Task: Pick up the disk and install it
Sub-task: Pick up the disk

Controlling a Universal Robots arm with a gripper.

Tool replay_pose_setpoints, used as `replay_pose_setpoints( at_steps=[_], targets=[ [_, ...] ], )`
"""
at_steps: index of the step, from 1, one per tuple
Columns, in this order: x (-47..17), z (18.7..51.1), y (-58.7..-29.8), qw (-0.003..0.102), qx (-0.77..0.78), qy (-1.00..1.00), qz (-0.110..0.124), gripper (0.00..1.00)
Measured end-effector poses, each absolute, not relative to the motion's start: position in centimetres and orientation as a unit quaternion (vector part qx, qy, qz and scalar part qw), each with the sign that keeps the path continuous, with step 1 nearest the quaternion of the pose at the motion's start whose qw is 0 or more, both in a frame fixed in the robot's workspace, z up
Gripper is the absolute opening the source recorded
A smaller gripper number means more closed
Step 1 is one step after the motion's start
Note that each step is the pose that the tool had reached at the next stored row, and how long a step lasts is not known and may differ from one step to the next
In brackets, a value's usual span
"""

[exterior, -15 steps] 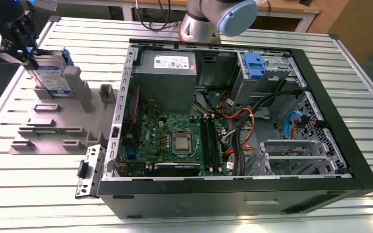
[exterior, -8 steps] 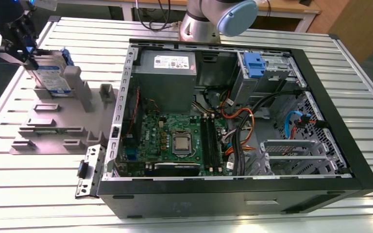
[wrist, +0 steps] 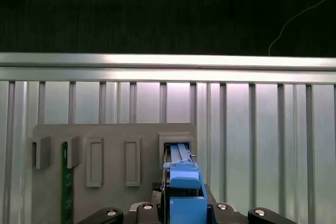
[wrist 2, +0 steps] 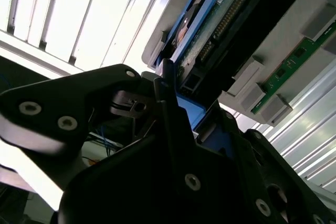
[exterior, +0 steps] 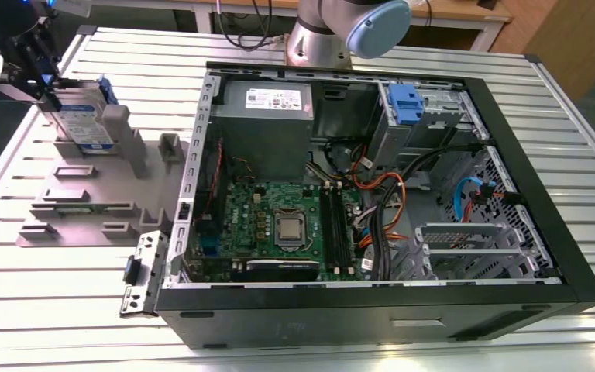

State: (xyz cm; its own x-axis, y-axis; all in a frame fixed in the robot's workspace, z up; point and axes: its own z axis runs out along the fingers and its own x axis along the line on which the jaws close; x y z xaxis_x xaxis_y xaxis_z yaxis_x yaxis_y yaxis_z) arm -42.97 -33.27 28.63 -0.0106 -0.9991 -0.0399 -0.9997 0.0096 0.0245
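The disk (exterior: pixel 83 118) stands on edge in the end slot of the grey rack (exterior: pixel 91 203), at the exterior view's left and well apart from the open case (exterior: pixel 545 194). The gripper (exterior: pixel 41 84) is at its upper end. In the second wrist view the black gripper parts sit right against the blue frame (wrist 2: pixel 190 113), but I cannot tell whether the gripper is clamped on the disk or merely set around it. The step in hand looks like the pick-up from the rack. To do it well, the hold should bear on the blue frame and not on the green board side (wrist 2: pixel 209 27). It should also sit square to the disk's flat faces, so that the disk cannot swing once free. The pull should run straight along the slot walls (wrist: pixel 176 141), with no twist, so that the frame does not bind. It should also keep clear of the green card (wrist: pixel 64 182) standing in a slot further along the rack. In the exterior view the labelled broad face is upright and turned towards the camera. The thin edge is what the first wrist view sees. The disk looks taller than it is wide there, so I judge its long axis to be roughly upright, leaning a little, though that is not certain.
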Motion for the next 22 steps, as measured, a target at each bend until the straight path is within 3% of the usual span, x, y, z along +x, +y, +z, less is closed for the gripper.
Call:
replay_pose_setpoints(
  at_steps=[22],
  targets=[
    [-42.98, 28.62, -33.27, 0.006, -0.693, 0.720, 0.023, 0.37]
  ],
)
